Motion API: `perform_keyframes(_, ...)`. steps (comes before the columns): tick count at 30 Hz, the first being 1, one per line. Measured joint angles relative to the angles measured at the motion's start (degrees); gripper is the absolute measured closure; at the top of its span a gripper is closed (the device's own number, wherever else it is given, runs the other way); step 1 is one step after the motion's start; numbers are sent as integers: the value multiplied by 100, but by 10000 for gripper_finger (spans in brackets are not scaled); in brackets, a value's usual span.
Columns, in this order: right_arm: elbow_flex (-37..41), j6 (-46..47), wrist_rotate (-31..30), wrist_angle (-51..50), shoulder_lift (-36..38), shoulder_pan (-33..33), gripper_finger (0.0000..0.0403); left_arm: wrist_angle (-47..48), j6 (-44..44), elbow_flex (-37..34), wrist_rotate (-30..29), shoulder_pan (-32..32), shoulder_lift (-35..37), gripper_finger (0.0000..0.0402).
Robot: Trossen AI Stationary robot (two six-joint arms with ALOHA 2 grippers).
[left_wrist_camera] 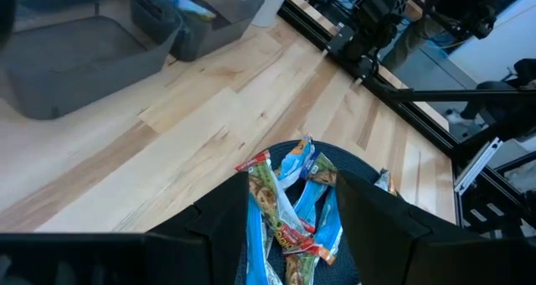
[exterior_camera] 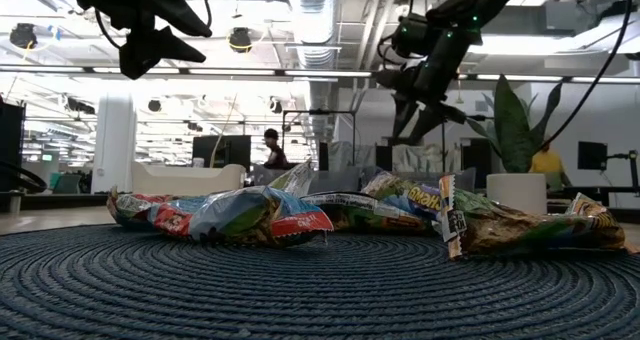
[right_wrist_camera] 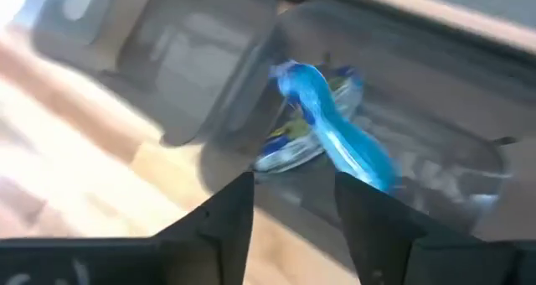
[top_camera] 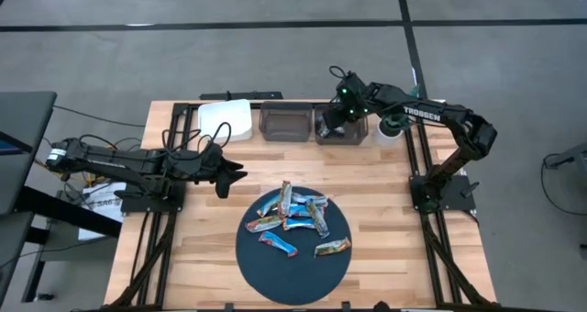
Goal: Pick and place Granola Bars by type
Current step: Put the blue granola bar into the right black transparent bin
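Note:
Several granola bars (top_camera: pixel 295 222) in blue, red-orange and tan foil lie heaped on a round dark blue mat (top_camera: pixel 293 275); the low view shows the heap (exterior_camera: pixel 300 215) close up. My left gripper (top_camera: pixel 229 174) hovers open above the table, left of the mat, and the bars (left_wrist_camera: pixel 289 222) show between its fingers. My right gripper (top_camera: pixel 332 119) is open over the right grey bin (top_camera: pixel 358 133). A blurred blue bar (right_wrist_camera: pixel 335 134) sits inside that bin, just beyond the fingers, over another bar (right_wrist_camera: pixel 289 147).
A white container (top_camera: pixel 227 119) and a second grey bin (top_camera: pixel 284 121) stand left of the right bin along the far edge, and a white cup (top_camera: pixel 394 128) stands to its right. Bare wood lies between the bins and the mat. A person (exterior_camera: pixel 272 150) shows far behind.

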State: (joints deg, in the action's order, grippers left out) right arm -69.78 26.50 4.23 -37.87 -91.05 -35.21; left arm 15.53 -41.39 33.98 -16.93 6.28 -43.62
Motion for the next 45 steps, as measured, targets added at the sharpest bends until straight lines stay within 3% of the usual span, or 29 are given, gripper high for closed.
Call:
perform_keyframes(5, 0, 4, 804, -13, 0, 250, 223, 0, 0, 0, -4, -1, 0, 229)
perform_keyframes(10, 0, 219, 1397, -198, 0, 931, 219, 0, 0, 0, -4, -2, 0, 229)
perform_keyframes(19, 0, 954, 1323, -299, 0, 2760, 221, 0, 0, 2, -2, -1, 0, 229)
perform_keyframes(27, -7, 2211, 624, -272, -89, 3950, 219, 2, 9, 2, 0, -2, 0, 229)
perform_keyframes(35, -1, 2876, 526, -102, -776, 4453, 225, 22, 31, 4, 2, -2, -2, 229)
perform_keyframes(45, -2, 2927, 463, 219, -1504, 4480, 225, 28, 37, 4, 189, -2, -2, 229)
